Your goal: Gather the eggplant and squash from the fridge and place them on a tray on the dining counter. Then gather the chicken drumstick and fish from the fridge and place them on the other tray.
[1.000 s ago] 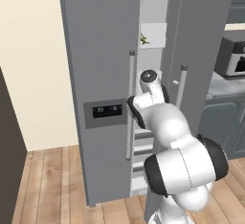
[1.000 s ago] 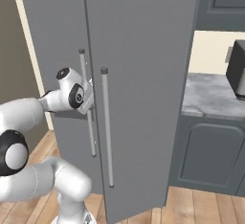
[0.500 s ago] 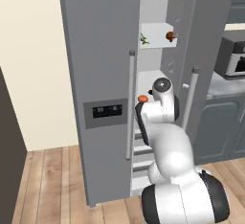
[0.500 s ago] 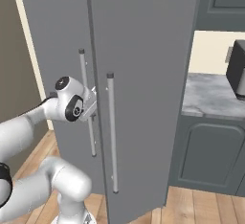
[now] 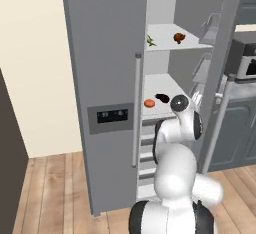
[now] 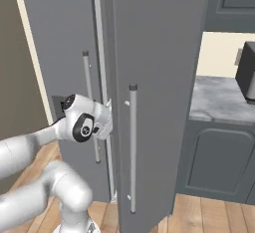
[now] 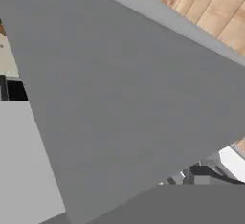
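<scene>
The fridge's right door (image 5: 222,68) stands partly open, and its outer face (image 6: 159,77) fills the middle of the right base view. On the middle shelf lies the dark eggplant (image 5: 161,97) beside the round orange-red squash (image 5: 149,103). The brown chicken drumstick (image 5: 178,38) rests on the upper shelf, near a small green item (image 5: 150,41) I cannot identify. My gripper (image 6: 108,122) is at the open door's inner edge, at middle-shelf height; its fingers are hidden against the door. The grey door face (image 7: 124,98) is close in front of the hand. Fish and trays are out of view.
The fridge's left door (image 5: 105,78), with its dispenser panel (image 5: 111,116), stays shut. Drawers (image 5: 147,143) sit below the shelves. A grey counter (image 6: 224,100) over dark cabinets (image 6: 219,162) stands right of the fridge, with a microwave (image 5: 245,60) on it. Wood floor (image 5: 50,188) lies left.
The right fridge door has swung wider, uncovering the shelves with the eggplant and drumstick. My hand has moved right and down along the door's edge.
</scene>
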Controlling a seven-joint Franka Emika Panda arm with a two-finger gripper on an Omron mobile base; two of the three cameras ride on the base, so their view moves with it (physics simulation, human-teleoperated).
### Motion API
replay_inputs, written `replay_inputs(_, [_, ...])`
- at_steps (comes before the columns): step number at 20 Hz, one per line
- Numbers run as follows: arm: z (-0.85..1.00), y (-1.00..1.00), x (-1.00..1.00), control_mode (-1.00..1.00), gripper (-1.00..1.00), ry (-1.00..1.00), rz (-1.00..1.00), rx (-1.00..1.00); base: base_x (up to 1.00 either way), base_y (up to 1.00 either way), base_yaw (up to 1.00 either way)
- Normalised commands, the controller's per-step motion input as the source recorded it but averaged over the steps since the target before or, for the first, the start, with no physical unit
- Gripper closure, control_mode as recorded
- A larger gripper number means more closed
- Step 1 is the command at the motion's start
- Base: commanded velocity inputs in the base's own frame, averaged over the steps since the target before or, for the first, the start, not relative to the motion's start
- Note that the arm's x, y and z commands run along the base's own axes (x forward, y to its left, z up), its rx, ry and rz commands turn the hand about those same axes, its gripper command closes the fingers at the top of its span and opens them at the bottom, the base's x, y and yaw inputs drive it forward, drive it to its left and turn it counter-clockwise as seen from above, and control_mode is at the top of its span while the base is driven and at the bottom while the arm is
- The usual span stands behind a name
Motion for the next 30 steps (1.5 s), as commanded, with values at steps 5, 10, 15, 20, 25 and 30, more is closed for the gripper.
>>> replay_inputs(5, [0.08,-1.00,-0.07,-1.00,-1.00,0.00,-0.43,0.01,0.00,0.00,0.00])
replay_inputs(10, [0.19,-0.97,0.00,-1.00,-1.00,0.00,-0.40,0.00,0.00,0.00,0.00])
replay_inputs(15, [0.01,-0.36,0.14,-1.00,-1.00,0.00,-0.33,0.00,0.00,0.00,0.00])
replay_inputs(20, [0.18,-0.15,0.29,-1.00,-1.00,0.00,-0.22,0.00,0.00,0.00,0.00])
replay_inputs(25, [0.25,-0.88,0.16,-1.00,-1.00,0.06,-0.26,0.00,0.00,0.00,0.00])
replay_inputs(30, [0.02,-0.19,0.05,-1.00,-1.00,0.01,-0.21,0.00,0.00,0.00,0.00])
